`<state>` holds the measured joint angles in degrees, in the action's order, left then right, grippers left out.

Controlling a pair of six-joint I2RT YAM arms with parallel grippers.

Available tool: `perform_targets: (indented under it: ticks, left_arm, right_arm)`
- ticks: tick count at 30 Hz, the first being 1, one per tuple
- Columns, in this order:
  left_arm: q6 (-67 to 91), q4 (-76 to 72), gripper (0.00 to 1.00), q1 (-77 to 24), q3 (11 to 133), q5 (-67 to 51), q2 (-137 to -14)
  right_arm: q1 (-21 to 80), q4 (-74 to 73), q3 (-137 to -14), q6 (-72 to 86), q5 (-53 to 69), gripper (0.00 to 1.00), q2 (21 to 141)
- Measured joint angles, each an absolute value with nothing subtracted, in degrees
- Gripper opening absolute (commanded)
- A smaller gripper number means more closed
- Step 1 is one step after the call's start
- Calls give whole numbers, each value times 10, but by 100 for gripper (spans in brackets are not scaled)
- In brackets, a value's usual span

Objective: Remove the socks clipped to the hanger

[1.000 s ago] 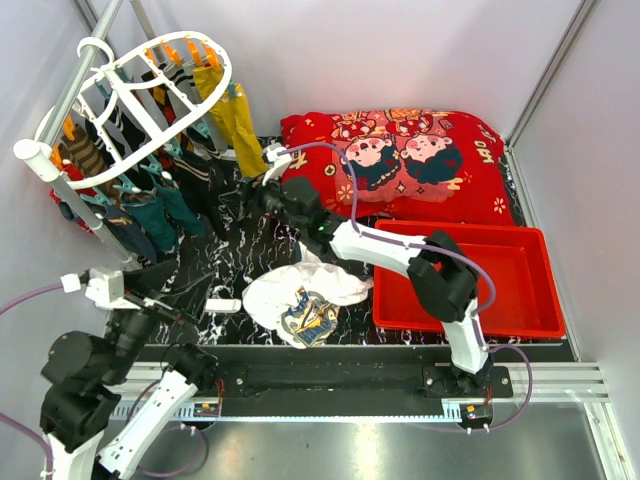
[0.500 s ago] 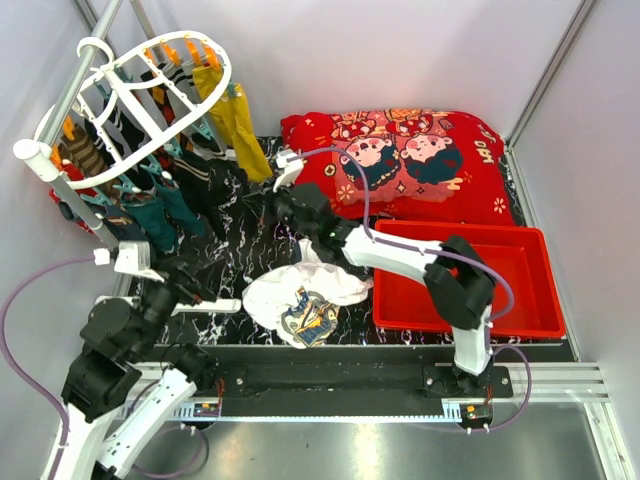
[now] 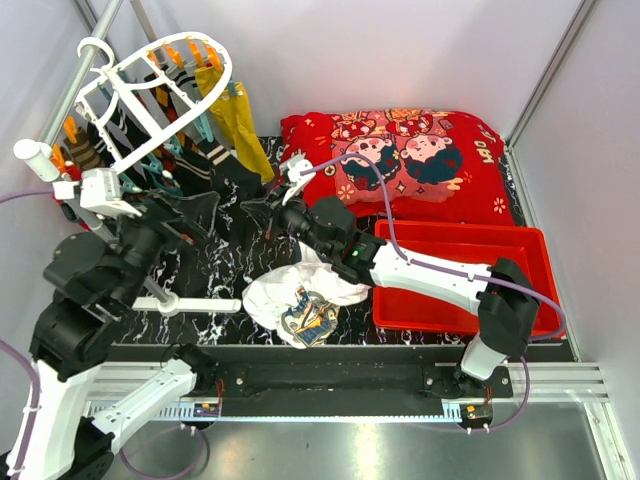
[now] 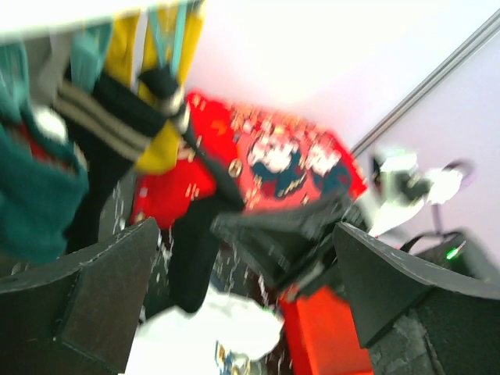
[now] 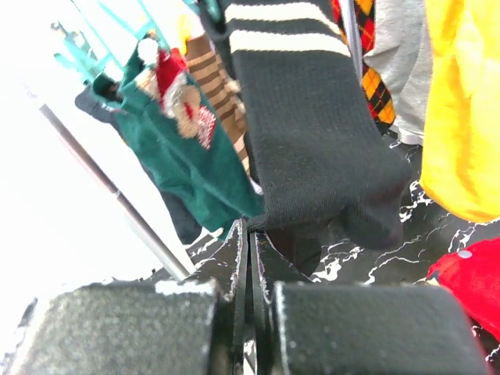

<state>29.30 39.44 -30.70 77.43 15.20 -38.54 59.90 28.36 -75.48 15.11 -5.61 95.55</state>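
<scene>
The white oval hanger (image 3: 130, 95) hangs at the upper left from a grey rail, with socks clipped round it. A long mustard sock (image 3: 240, 120) hangs at its right end. My right gripper (image 3: 258, 210) is shut, and its tips (image 5: 262, 226) pinch the lower edge of the black sock with white stripes (image 5: 312, 133), which stretches down from the hanger (image 3: 225, 170). A dark teal sock (image 5: 195, 164) hangs just left of it and a mustard one (image 5: 465, 117) to its right. My left gripper (image 3: 200, 215) is raised beside the socks, wide open and empty (image 4: 246, 312).
A red tray (image 3: 460, 280) sits at the right, and a red cartoon-print cloth (image 3: 400, 160) lies behind it. A white garment (image 3: 300, 295) lies crumpled at the table's front middle. The grey rail (image 3: 70, 90) slants along the left wall.
My right gripper has shut on the black striped sock's edge. My left arm has risen and swung up towards the hanger. The hanger has stayed in place.
</scene>
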Motion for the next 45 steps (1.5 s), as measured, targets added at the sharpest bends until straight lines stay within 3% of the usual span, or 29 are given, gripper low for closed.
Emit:
perform_targets:
  ticks: [11, 20, 24, 29, 38, 45]
  left_arm:
    - [211, 380, 99, -307, 901, 208, -466]
    - [165, 394, 85, -307, 979, 330, -608]
    - [165, 414, 74, -307, 999, 346, -644]
    - [195, 456, 73, -307, 1044, 370, -679]
    - [222, 471, 69, -303, 1051, 375, -701]
    - [254, 471, 69, -238, 1046, 321, -717]
  right_arm:
    - [607, 276, -740, 132, -66, 0, 951]
    - [612, 274, -740, 131, -66, 0, 949]
    - [615, 271, -738, 128, -66, 0, 939]
    - [615, 271, -729, 128, -66, 0, 921]
    - [616, 274, -713, 131, -65, 0, 909]
    - [616, 290, -691, 145, -59, 0, 908]
